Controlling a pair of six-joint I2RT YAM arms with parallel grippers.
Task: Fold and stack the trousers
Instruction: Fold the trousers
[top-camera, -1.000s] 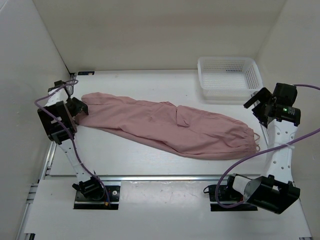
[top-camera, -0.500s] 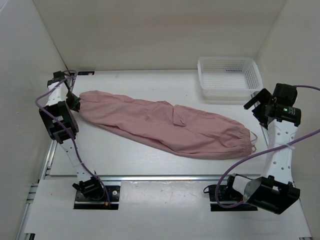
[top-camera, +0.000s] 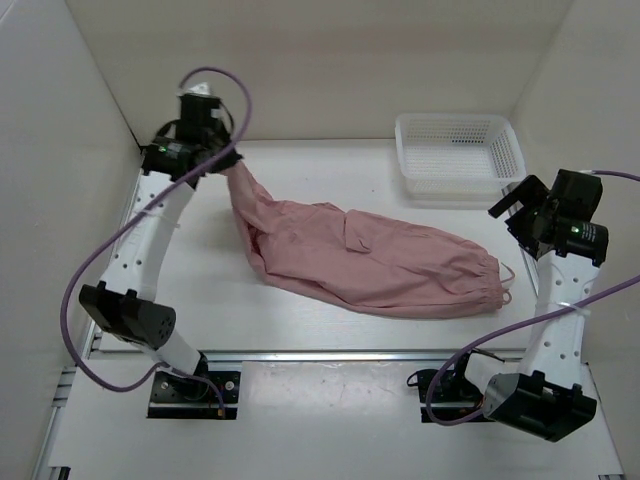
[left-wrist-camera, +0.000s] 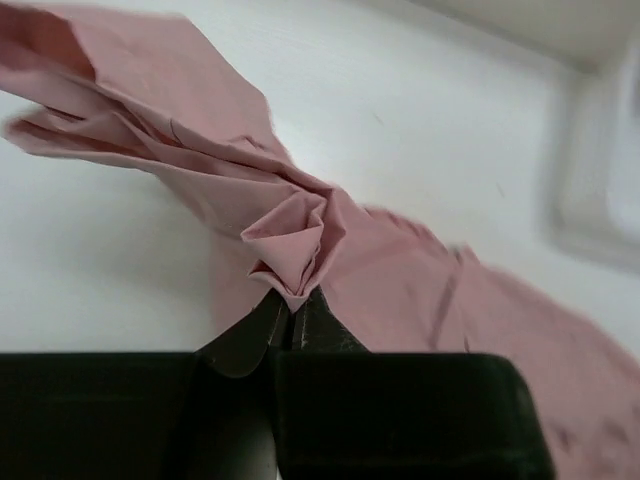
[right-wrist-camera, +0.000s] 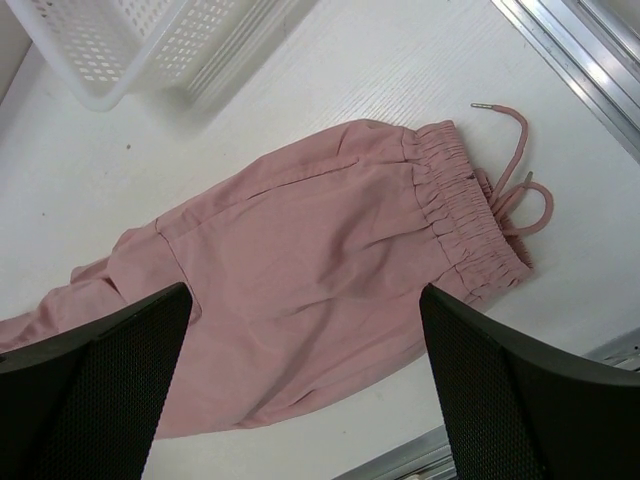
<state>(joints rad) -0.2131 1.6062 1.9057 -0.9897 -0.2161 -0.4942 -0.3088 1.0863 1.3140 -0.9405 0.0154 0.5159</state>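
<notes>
While our left jaws pinch shut on the bunched leg end, lifted at the far left, the trousers (top-camera: 380, 260) run lengthwise rightward across the bench (top-camera: 210, 300) — drawstring waist lying at the right, beside our right jaws, which gape fully and hold nothing — so that arm is nearer the waist.
</notes>
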